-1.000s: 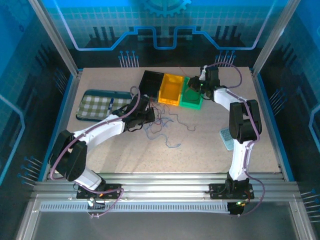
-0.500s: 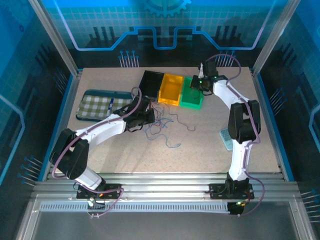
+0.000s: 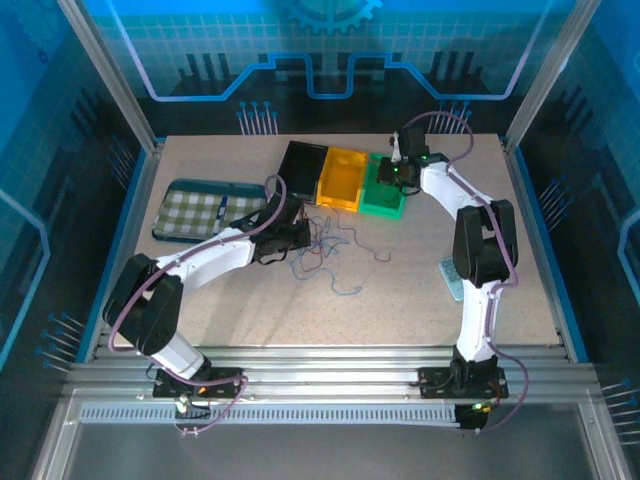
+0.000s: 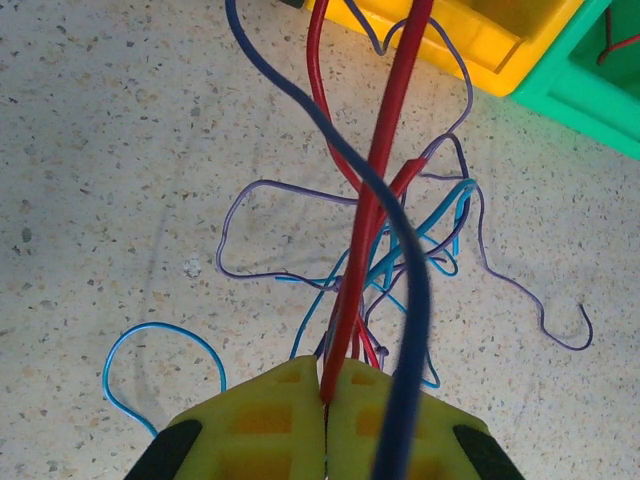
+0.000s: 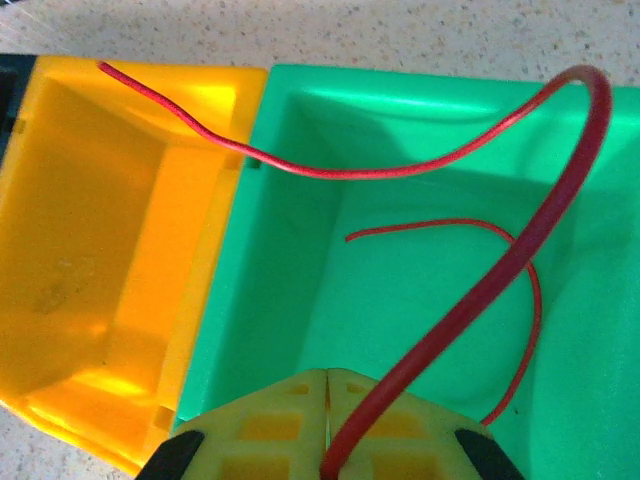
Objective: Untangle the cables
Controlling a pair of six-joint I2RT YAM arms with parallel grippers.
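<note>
Left gripper [image 4: 326, 395] pinches a red cable [image 4: 386, 150]; right gripper [image 5: 328, 385] pinches a second red cable [image 5: 470, 305] over the green bin [image 5: 420, 200]; overhead, three bins [image 3: 343, 177]

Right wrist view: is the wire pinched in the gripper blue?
No, the right gripper is clamped on a red wire that arcs over the green bin.

A robotics lab test cell: a speckled beige tabletop [image 3: 400, 300] fenced by silver aluminium posts [image 3: 110, 75] and translucent blue panels printed with circuit patterns [image 3: 330, 40], with slotted aluminium rails [image 3: 330, 365] carrying two white robot arms [image 3: 200, 262].
</note>
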